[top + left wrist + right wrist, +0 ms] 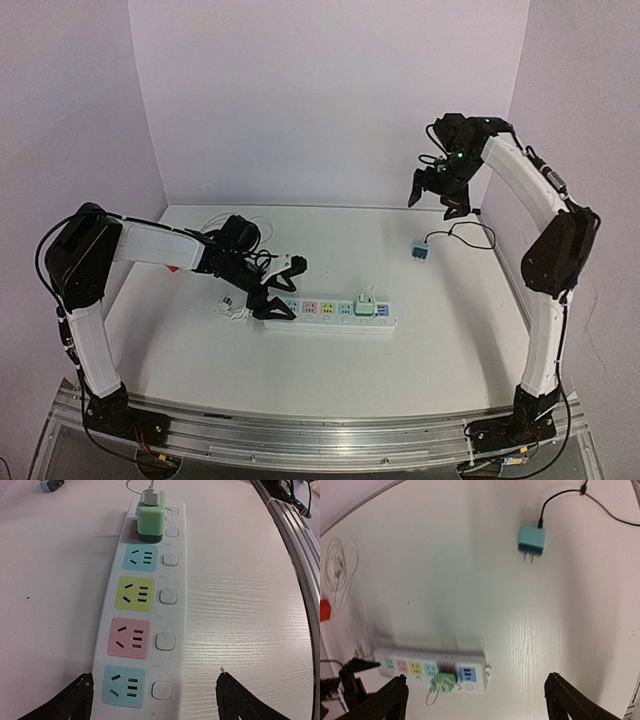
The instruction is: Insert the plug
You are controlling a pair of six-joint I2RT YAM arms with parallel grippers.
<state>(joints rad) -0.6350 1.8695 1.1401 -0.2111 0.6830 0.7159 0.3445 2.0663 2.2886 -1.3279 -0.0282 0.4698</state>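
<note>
Your left claw (282, 288) open around the left end of the power strip (330, 312), green plug (365, 303) seated toward its right, blue plug (420, 250) loose on the surface (450, 330) far right, your right claw (433, 200) open above it

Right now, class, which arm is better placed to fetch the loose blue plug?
Right. The right tool, open, hovers near the blue plug; the left tool straddles the power strip, farther away.

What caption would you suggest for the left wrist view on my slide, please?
Left gripper, open, flanks the power strip's end; a green charger sits plugged in beyond four free sockets.
</note>
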